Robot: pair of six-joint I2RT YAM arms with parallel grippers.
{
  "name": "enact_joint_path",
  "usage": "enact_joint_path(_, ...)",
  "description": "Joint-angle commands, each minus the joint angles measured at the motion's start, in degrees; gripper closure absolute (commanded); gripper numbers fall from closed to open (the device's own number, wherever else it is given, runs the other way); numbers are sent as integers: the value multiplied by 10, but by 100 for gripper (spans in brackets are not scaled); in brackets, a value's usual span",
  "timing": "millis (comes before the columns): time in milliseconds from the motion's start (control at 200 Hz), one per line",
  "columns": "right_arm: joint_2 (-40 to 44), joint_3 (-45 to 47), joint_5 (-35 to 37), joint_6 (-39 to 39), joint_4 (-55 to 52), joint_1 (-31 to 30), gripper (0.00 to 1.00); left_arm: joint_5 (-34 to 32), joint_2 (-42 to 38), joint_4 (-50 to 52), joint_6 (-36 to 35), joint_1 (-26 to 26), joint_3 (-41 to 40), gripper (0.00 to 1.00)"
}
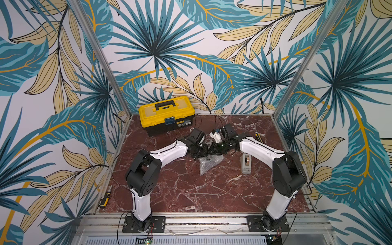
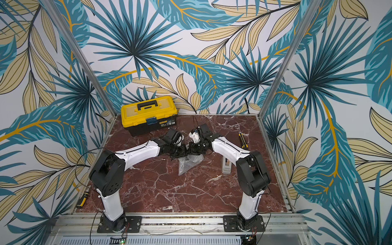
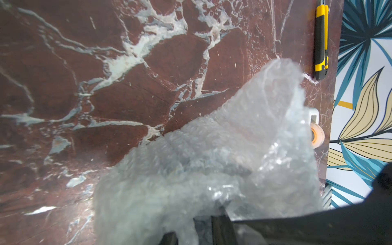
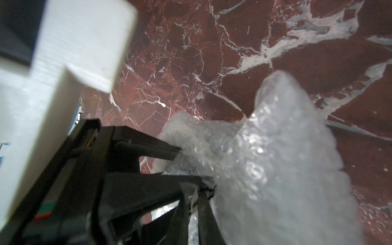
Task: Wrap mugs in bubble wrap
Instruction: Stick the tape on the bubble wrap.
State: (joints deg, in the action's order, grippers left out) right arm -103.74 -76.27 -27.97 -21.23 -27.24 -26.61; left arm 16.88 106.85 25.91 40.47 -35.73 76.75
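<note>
The bubble wrap is a crumpled clear bundle in the middle of the marble table, with one end lifted between my two grippers and its tip resting on the table. My left gripper is open, its fingers apart with wrap lying loosely between them. My right gripper is shut, pinching a fold of the wrap right beside the left gripper's fingers. In both top views the grippers nearly touch.
A yellow toolbox stands at the back left. A grey-white tape dispenser lies beside my right arm, with a yellow utility knife behind it. A screwdriver lies at the table's left edge.
</note>
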Motion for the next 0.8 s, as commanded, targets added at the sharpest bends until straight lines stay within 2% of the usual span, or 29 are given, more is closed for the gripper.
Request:
enact_joint_path(0,-42,12,50,-6,28,10,92,61,-57,-20,-11,-12,25,73)
enact_joint_path(486,-29,42,66,-15,17,22,94,95,-67,-37,-10,-25,42,70)
enact_joint_path(791,-21,54,62,-17,33,25,94,90,-87,-36,-6,-32,37,69)
